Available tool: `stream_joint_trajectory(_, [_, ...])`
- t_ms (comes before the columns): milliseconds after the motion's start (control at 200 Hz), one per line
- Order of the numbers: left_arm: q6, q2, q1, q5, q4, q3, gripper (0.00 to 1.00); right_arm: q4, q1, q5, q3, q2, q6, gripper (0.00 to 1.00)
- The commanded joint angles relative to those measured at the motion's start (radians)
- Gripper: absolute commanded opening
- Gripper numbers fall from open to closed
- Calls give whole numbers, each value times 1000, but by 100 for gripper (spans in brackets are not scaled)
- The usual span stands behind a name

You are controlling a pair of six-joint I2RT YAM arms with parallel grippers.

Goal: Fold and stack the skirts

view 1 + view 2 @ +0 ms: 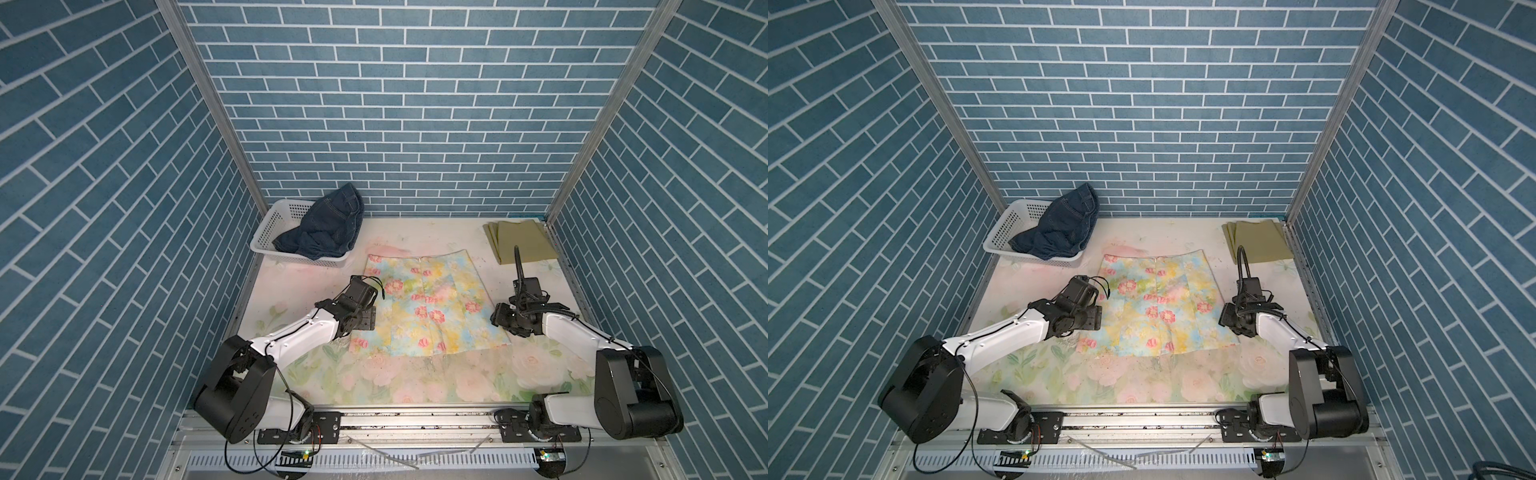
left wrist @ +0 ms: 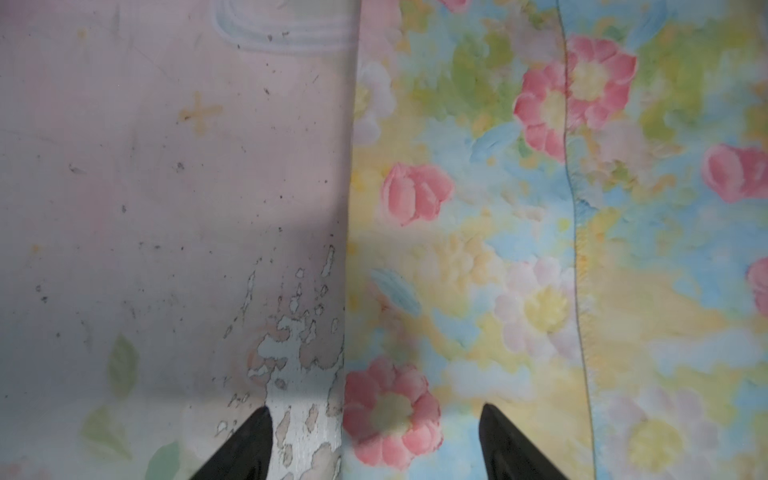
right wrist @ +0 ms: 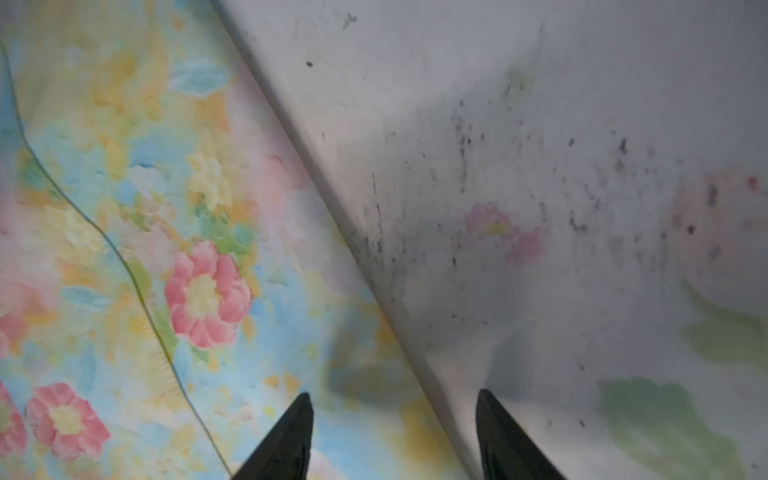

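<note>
The pastel floral skirt lies spread flat mid-table. My left gripper hangs low over its left edge, open; that edge runs between the dark fingers. At the skirt's right edge my right gripper stands open, one finger over the cloth and its partner over the table. The olive-green skirt lies folded at the back right. The denim skirt is crumpled over the basket.
A white perforated basket stands at the back left corner. Blue brick-patterned walls close in three sides. The tabletop has a worn flower print, and a metal rail runs along its front edge.
</note>
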Motion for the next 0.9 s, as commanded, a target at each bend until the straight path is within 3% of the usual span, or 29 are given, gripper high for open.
stream_joint_trajectory(0, [-14, -20, -4, 6, -1, -22, 79, 4, 4, 22, -15, -3, 48, 60])
stream_joint_trajectory(135, [-28, -22, -4, 23, 18, -36, 79, 17, 5, -28, -23, 6, 48, 46])
stream_joint_trajectory(305, [-44, -2, -4, 43, 35, -67, 79, -4, 14, -57, -7, 2, 22, 0])
stream_joint_trajectory(520, [-55, 17, -4, 53, 31, -74, 74, -121, 15, 38, 46, -128, -12, 0])
stream_joint_trajectory(710, [-53, 21, -12, 68, 49, -79, 59, -256, 14, 140, 143, -233, -70, 0])
stream_joint_trajectory(895, [-52, 19, -28, 97, 57, -67, 52, -346, 15, 171, 239, -272, -116, 0])
